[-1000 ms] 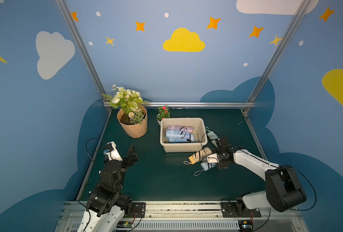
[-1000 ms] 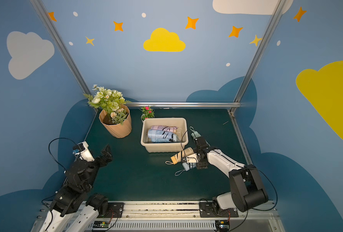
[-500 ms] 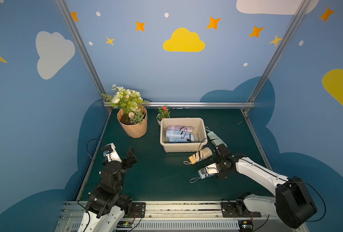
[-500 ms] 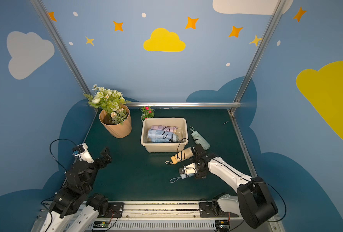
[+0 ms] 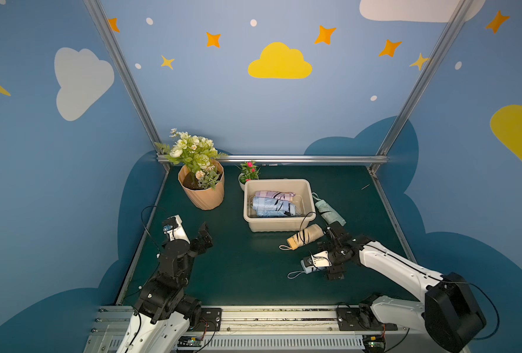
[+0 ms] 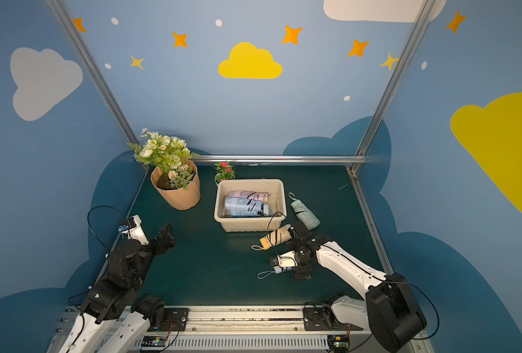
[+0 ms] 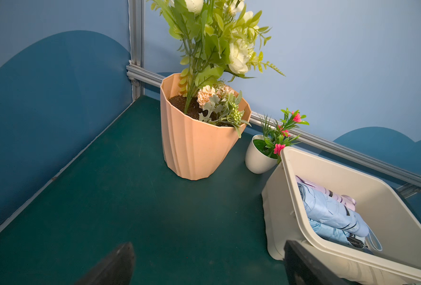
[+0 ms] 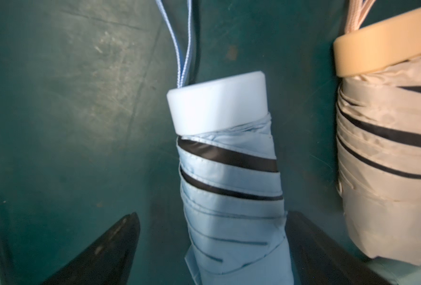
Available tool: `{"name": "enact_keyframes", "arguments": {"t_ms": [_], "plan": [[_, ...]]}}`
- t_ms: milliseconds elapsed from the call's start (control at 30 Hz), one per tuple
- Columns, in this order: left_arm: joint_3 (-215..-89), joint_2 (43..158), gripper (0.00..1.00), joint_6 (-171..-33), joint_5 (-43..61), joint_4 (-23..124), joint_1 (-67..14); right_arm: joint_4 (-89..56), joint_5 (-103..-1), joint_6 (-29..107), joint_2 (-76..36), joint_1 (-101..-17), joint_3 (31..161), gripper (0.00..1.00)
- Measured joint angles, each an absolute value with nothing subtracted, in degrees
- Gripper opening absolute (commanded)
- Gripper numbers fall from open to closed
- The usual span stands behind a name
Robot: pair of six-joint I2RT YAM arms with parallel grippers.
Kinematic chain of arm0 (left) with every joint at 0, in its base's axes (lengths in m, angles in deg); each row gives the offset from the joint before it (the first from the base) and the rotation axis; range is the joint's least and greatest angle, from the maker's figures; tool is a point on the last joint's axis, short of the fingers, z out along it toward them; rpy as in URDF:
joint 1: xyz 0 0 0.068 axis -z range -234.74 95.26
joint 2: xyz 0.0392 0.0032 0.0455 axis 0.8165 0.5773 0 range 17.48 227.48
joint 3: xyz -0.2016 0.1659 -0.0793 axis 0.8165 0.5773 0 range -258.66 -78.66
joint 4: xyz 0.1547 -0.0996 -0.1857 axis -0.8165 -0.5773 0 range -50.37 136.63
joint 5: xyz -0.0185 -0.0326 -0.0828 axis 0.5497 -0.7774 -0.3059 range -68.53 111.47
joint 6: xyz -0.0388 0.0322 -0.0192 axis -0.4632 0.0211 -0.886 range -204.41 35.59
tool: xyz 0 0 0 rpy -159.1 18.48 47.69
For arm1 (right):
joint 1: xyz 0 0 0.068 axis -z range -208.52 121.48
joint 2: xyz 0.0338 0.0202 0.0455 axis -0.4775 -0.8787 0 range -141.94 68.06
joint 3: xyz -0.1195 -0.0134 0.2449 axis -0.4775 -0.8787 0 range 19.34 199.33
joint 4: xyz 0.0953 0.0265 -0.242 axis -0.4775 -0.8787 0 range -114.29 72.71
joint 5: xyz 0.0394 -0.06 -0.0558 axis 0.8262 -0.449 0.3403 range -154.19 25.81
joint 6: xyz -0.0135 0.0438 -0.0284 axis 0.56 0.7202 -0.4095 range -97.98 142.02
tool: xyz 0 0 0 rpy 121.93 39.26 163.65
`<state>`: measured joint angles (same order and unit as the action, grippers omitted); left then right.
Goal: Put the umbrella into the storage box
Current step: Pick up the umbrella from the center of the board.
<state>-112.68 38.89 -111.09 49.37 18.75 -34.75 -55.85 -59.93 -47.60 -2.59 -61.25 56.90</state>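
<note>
The right gripper (image 8: 212, 217) stands open astride the light blue umbrella (image 8: 229, 187), which lies on the worktop (image 5: 238, 269) outside the storage box (image 5: 278, 225), near a beige umbrella (image 5: 305, 237). The left gripper (image 7: 208, 246) hangs open, holding nothing.

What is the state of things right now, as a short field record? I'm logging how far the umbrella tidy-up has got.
storage box: holds three folded umbrellas
inside box: pink umbrella; two boxed blue umbrellas
outside box: mint umbrella beside it; beige umbrella in front of it; loose blue umbrella nearer the robot
right hand: open, straddling the loose blue umbrella
left hand: open, empty
left to store: three umbrellas
</note>
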Motion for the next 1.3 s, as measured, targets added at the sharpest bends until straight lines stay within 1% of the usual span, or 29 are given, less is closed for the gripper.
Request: {"name": "enact_keyframes", "arguments": {"t_ms": [333,367,433,533,633,900,1067,1267,1300], "plan": [[-112.44,34.17,1.00,-112.93,49.37,17.31,-34.75,-51.72,-59.06,-47.43,-8.01,-60.40,60.94,0.98],[-112.22,34.04,1.00,-112.99,49.39,17.26,-34.75,-51.68,-58.99,-47.49,-8.65,-60.33,60.92,0.97],[-111.70,33.88,1.00,-113.14,49.41,16.96,-34.75,-51.81,-58.67,-47.76,-9.87,-60.24,60.92,0.92],[-111.02,33.86,1.00,-113.14,49.55,16.72,-34.75,-52.68,-57.90,-47.82,-10.55,-60.22,60.85,0.88],[-110.41,33.69,1.00,-113.10,49.59,16.72,-34.75,-54.13,-57.09,-47.80,-10.83,-60.22,60.79,0.86],[-109.47,33.16,1.00,-112.64,49.81,16.83,-34.75,-54.78,-55.96,-47.54,-13.48,-60.22,60.81,0.87],[-109.47,32.86,1.00,-111.64,50.03,16.85,-34.75,-54.02,-55.96,-46.82,-15.31,-60.24,60.76,0.78],[-109.47,32.31,1.00,-111.13,50.22,16.94,-34.77,-54.43,-56.04,-45.81,-15.23,-60.62,60.46,0.64],[-109.47,32.27,1.00,-110.94,50.24,16.96,-34.81,-54.48,-56.13,-45.83,-15.05,-60.75,60.37,0.60]]}}
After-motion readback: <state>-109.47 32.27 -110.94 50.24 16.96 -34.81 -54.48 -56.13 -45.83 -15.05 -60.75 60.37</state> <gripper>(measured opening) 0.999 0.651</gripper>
